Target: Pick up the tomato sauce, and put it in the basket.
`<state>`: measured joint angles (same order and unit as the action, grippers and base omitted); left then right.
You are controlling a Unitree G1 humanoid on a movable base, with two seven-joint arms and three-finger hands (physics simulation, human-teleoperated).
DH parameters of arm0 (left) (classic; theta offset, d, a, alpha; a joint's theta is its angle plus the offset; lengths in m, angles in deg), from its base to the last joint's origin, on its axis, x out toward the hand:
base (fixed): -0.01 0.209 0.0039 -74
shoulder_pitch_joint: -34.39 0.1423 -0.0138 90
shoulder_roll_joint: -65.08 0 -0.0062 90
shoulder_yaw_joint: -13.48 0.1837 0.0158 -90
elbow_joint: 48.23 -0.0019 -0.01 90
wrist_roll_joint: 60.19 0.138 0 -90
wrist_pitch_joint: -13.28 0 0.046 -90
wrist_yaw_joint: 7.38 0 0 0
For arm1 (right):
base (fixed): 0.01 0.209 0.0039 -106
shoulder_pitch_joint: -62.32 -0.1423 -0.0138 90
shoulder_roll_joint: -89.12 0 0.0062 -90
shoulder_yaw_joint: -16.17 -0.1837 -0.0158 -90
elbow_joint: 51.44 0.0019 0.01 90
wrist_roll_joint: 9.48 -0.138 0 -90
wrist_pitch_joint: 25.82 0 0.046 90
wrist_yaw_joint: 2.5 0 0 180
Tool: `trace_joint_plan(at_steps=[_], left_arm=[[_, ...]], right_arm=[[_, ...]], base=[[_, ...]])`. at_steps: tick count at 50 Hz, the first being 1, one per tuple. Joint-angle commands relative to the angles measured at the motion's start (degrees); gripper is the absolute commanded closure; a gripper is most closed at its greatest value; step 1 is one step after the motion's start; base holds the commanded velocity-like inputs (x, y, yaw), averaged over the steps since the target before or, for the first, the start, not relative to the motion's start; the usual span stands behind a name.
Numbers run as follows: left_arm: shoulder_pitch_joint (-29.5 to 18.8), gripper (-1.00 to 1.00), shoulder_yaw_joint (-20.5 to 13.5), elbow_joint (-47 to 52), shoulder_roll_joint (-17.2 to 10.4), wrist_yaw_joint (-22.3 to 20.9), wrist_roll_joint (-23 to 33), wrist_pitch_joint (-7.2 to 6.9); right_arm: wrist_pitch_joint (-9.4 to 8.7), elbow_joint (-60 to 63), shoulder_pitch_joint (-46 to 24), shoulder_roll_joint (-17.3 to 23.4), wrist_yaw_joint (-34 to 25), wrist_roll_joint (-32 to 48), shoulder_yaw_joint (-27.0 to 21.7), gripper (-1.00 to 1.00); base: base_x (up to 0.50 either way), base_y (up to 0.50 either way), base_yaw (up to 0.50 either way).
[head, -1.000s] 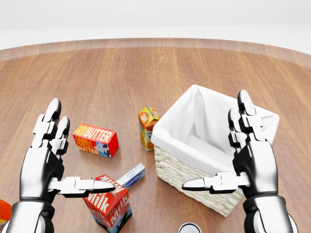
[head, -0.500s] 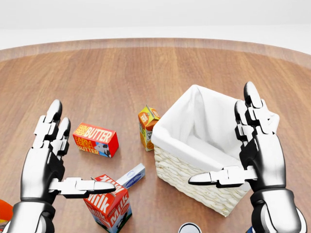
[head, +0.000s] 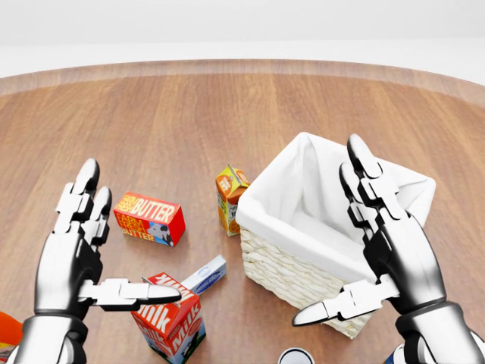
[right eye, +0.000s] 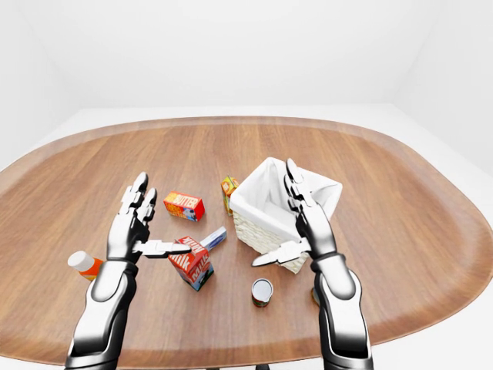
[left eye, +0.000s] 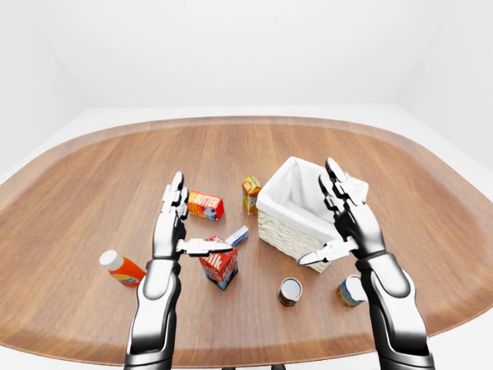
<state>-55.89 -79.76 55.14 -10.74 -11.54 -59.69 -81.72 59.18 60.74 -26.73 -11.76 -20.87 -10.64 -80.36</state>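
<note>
Risk in the left-eye view comes from crowding: two cans stand near the table's (left eye: 92, 185) lower edge, one (left eye: 290, 291) red-walled with a pale top, which I take for the tomato sauce, the other (left eye: 350, 290) just beside the right forearm. A reach by the right hand (left eye: 348, 225) could knock either can over or send it rolling off the rim. Both hands are spread open and empty; the left hand (left eye: 171, 226) hovers over the milk carton (left eye: 219, 267). The sauce can stands upright, long axis vertical, lid up.

Head view shows only the can's top (head: 295, 356) at the bottom edge, below the white-lined basket (head: 288, 265), with the butter box (head: 149, 218) left.

Right-eye view adds an orange bottle (right eye: 83, 265) lying far left.
</note>
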Motion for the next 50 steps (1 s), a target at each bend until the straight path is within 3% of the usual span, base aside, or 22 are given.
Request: trace_joint_plan(at_steps=[1,50], left_arm=[[0.0,-0.95,0.1,-0.5,0.0,0.0,0.1,0.00],[0.3,-0.95,0.3,-1.1,0.1,-0.1,0.3,0.00]], right_arm=[[0.00,2.2,2.6,-0.5,-7.0,2.4,1.0,-1.00],[0.00,4.1,7.6,-0.9,-16.3,4.6,2.9,-1.00]], base=[[0.00,0.00,0.00],[0.00,0.00,0.00]])
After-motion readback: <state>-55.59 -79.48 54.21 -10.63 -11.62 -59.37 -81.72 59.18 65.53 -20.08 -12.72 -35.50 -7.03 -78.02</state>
